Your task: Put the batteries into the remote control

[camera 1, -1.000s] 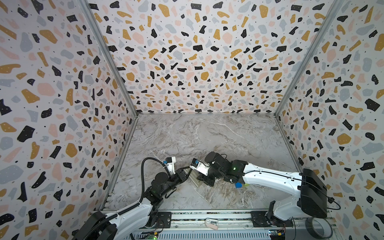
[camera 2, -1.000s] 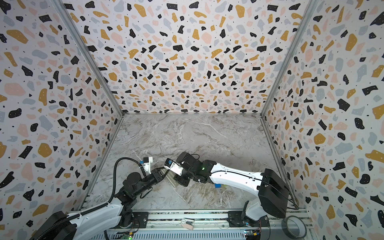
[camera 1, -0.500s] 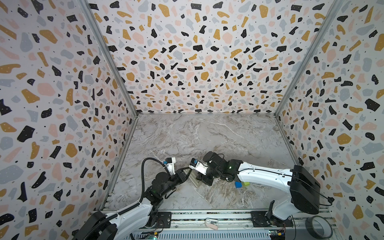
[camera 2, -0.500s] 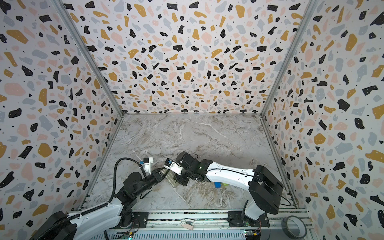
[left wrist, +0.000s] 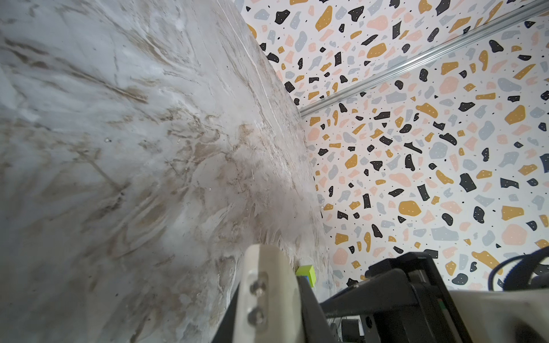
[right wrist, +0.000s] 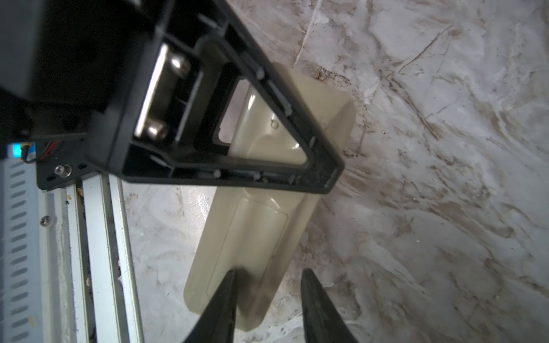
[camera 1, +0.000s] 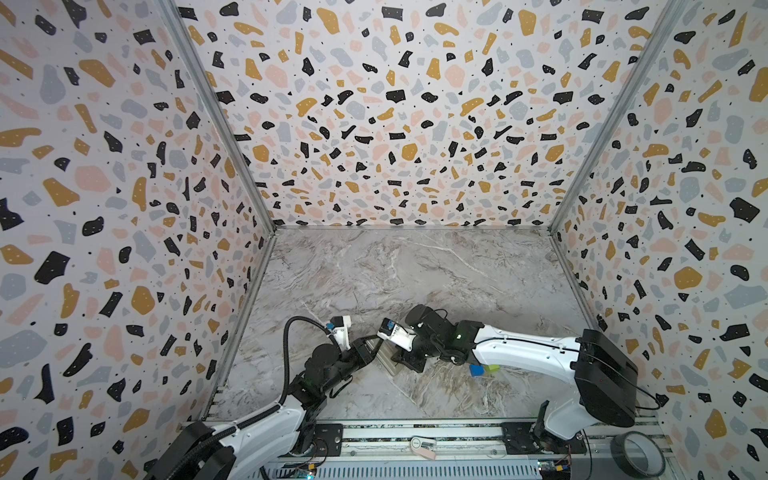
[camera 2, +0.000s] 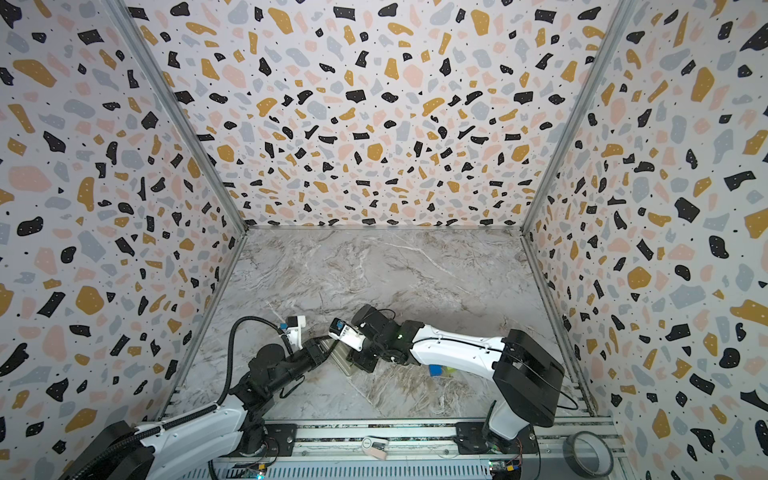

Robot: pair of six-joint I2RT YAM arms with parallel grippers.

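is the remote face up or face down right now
Face down. In the right wrist view the remote control shows its plain back with a cover panel outline, no buttons or screen.

Bright, even light with soft shadows; the close right claw (right wrist: 269,274) shows blurred.

White-shelled arms (camera 1: 528,353) with black joints (camera 1: 606,382) — ribbed black cable (camera 1: 285,357)

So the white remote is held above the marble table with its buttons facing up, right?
Not quite. The remote is held above the marble table with its plain back up and no buttons in sight, as the right wrist view shows.
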